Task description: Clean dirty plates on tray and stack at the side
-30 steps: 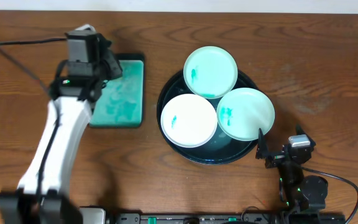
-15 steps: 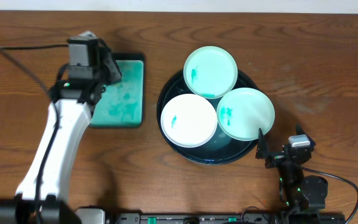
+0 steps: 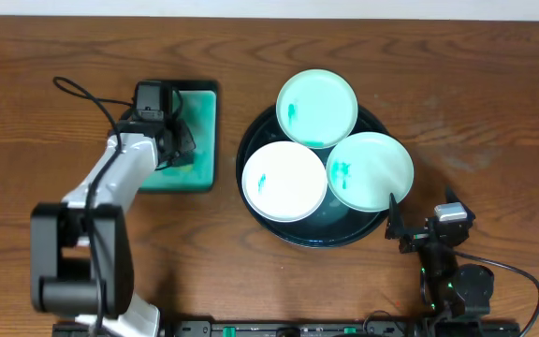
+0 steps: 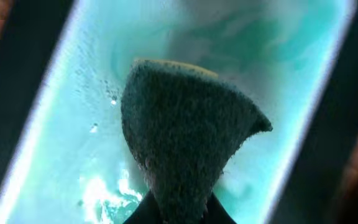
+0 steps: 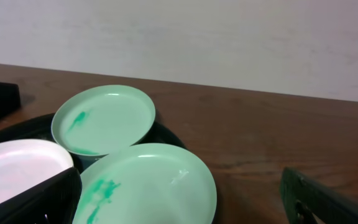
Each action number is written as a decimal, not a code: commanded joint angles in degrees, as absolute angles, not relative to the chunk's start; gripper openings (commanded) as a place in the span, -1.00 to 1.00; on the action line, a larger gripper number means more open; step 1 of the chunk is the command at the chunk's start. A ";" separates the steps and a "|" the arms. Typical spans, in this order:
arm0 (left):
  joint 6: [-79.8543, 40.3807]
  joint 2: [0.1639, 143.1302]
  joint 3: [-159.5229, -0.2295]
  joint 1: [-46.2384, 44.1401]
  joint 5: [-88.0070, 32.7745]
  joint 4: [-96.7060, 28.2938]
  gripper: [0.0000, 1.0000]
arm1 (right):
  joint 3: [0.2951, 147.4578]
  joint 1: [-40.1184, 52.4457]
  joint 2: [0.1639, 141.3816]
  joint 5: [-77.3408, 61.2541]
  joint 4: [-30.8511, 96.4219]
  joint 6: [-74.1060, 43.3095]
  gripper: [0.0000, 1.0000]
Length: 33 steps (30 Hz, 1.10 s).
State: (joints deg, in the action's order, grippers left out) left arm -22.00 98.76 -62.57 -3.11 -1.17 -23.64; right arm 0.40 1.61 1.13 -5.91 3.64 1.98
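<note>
Three round plates lie in the round black tray: a teal-tinted one at the back, a white one with a small teal mark at the front left, and a pale green smeared one at the front right. My left gripper is down over the rectangular teal tray, shut on a dark sponge above its wet teal floor. My right gripper is open and empty at the front right, just outside the black tray, facing the smeared plate.
The teal tray holds foamy teal liquid and sits left of the black tray. The back plate rests partly on the black tray's rim. A cable runs from the left arm across the table's left side. Bare wood lies to the right.
My left gripper has moved from the teal tray's far left corner forward and down into the tray, with the arm folding in. The right arm and plates have not moved.
</note>
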 commanded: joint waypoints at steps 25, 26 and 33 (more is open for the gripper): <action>-21.21 90.83 -60.82 -2.98 -1.06 -18.11 -0.86 | 17.15 1.43 6.96 -21.85 -21.12 1.41 0.99; -21.23 89.54 -60.97 -2.98 -1.06 -18.31 -0.86 | 22.46 1.43 10.26 -21.65 -14.57 3.92 0.98; -25.10 84.18 -60.99 -2.98 -9.28 -19.38 -0.86 | 58.22 1.50 42.46 -27.64 23.16 8.60 0.99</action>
